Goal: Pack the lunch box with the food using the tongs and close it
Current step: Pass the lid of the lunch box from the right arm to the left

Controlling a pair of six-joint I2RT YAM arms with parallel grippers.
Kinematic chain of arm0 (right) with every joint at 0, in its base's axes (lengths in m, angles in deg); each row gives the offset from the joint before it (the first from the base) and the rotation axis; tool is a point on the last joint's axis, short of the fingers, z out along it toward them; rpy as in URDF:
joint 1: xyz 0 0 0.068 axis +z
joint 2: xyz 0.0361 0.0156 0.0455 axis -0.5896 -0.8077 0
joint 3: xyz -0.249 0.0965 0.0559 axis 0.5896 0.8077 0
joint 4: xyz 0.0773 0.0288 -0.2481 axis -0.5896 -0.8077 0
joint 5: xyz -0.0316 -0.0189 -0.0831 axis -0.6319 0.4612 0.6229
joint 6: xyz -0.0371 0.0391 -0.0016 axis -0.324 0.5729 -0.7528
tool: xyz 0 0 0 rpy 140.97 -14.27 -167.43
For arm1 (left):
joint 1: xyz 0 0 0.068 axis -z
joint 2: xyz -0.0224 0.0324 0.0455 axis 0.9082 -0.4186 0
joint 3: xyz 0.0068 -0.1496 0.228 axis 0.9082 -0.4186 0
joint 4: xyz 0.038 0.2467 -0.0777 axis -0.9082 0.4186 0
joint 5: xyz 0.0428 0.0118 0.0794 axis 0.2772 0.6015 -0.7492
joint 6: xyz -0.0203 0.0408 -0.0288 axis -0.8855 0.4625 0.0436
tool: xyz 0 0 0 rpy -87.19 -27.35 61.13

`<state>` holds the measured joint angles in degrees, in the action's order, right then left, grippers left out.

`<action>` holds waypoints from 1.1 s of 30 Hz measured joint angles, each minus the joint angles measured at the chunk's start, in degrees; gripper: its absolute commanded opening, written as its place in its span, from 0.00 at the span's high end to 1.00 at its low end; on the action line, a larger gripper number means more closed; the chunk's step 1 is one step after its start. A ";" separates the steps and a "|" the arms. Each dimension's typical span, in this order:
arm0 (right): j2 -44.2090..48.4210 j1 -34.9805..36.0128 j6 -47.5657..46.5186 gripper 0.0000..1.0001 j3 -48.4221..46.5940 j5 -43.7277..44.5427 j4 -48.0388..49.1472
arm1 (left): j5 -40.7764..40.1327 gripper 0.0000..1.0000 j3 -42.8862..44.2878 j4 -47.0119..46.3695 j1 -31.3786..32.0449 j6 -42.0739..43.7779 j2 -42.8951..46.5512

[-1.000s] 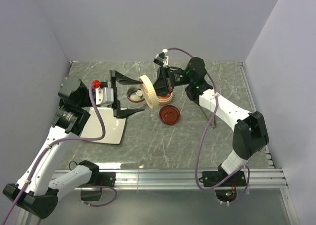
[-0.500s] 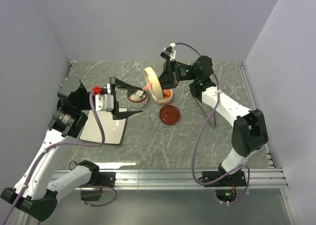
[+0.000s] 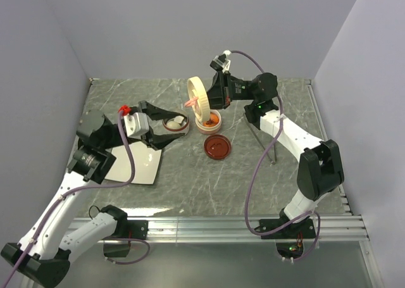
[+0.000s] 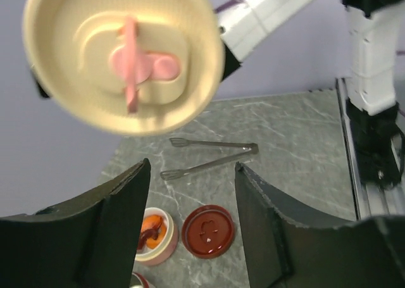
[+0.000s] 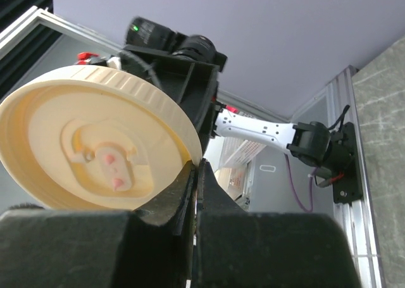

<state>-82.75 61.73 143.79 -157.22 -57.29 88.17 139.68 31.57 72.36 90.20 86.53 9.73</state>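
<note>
Tongs (image 4: pixel 209 156) on table (image 4: pixel 304 130), lid (image 3: pixel 198 97) in right jaws

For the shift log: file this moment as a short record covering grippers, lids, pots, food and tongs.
right gripper: shut on the rim of the cream lid, held on edge in the air
left gripper: open, empty, high above the table
cream pot: open, orange food inside
red-rimmed pot: open, pale pieces inside
dark red lid: lying flat beside the cream pot
tongs: lying flat, apart from both grippers
</note>
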 measured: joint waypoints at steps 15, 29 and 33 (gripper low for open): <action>-0.02 0.66 5.29 1.00 1.42 2.73 5.25 | -12.04 0.47 -4.07 -21.31 0.87 -15.41 0.63; 0.00 2.40 5.90 1.00 1.60 3.21 5.99 | -13.35 0.59 -3.85 -25.46 4.63 -17.35 -4.17; 0.00 2.49 6.12 1.00 1.62 3.23 6.19 | -13.86 0.69 -3.45 -25.94 4.98 -17.46 -4.26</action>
<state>-82.75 64.22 149.91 -155.61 -54.05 94.35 125.82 28.11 46.41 95.19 69.07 5.46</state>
